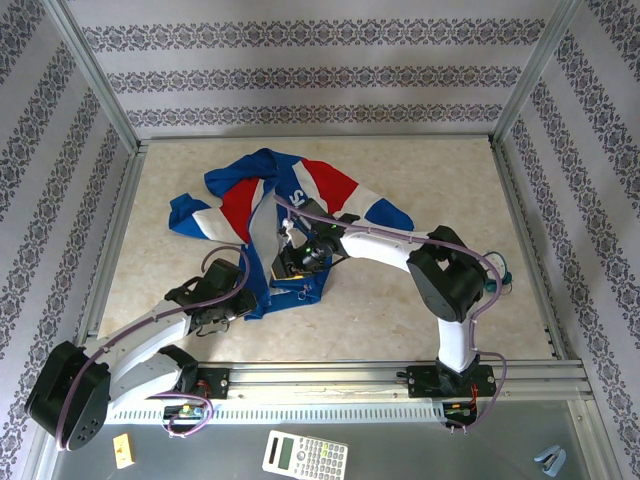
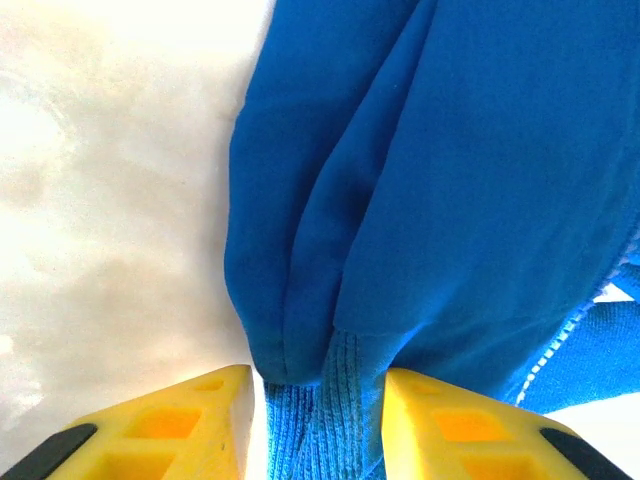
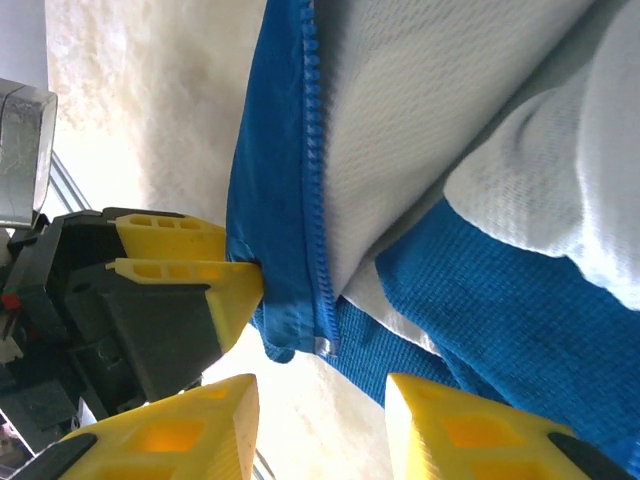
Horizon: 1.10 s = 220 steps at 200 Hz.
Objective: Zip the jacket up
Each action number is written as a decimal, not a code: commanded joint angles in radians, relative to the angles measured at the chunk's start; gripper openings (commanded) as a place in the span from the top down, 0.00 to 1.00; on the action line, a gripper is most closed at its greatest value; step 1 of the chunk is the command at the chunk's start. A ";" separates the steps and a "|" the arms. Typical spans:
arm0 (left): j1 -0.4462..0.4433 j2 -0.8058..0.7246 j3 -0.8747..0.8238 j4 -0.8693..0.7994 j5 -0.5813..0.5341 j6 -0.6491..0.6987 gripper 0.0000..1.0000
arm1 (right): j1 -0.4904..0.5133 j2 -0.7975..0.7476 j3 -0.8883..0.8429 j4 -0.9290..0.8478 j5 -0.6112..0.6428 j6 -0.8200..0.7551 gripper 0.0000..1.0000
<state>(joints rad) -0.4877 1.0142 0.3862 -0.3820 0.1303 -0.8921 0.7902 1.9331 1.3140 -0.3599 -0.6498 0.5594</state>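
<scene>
The jacket [image 1: 300,195] lies crumpled on the table, blue with red and white panels, its hem toward the arms. My left gripper [image 1: 240,300] is shut on the ribbed blue hem [image 2: 310,430], which sits pinched between its yellow fingers [image 2: 318,400]. My right gripper [image 1: 285,265] hovers over the jacket's lower front, open [image 3: 320,385], with bare table between its fingertips. Just beyond them hangs the metal bottom end of the zipper [image 3: 325,347], its blue teeth running up along the white lining. The left gripper [image 3: 245,270] shows beside it, clamping the hem edge.
The pale marbled table [image 1: 420,300] is fenced by metal rails, with patterned walls behind. In front of the near rail lie a calculator [image 1: 305,455], a small yellow item [image 1: 123,450] and a blue item [image 1: 550,458].
</scene>
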 commanded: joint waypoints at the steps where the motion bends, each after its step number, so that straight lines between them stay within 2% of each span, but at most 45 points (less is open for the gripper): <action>1: 0.018 -0.012 -0.024 0.007 0.012 -0.011 0.65 | 0.019 0.030 0.025 0.049 -0.045 0.033 0.62; 128: 0.024 -0.024 -0.035 0.037 0.034 -0.006 0.66 | 0.081 0.180 0.081 0.171 -0.099 0.106 0.63; 171: 0.024 -0.024 -0.036 0.038 0.038 -0.001 0.66 | 0.080 0.183 0.087 0.173 -0.100 0.112 0.74; 184: 0.023 -0.022 -0.037 0.038 0.038 0.001 0.66 | 0.081 0.174 0.081 0.169 -0.094 0.110 0.75; 198: 0.025 -0.021 -0.036 0.040 0.038 0.003 0.66 | 0.081 0.164 0.070 0.165 -0.078 0.104 0.73; 220: 0.026 -0.017 -0.035 0.043 0.040 0.005 0.66 | 0.080 0.159 0.058 0.159 -0.052 0.094 0.59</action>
<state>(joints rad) -0.4755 0.9947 0.3637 -0.3515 0.1616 -0.8921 0.8604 2.1078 1.3766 -0.2043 -0.7231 0.6666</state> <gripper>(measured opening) 0.339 0.369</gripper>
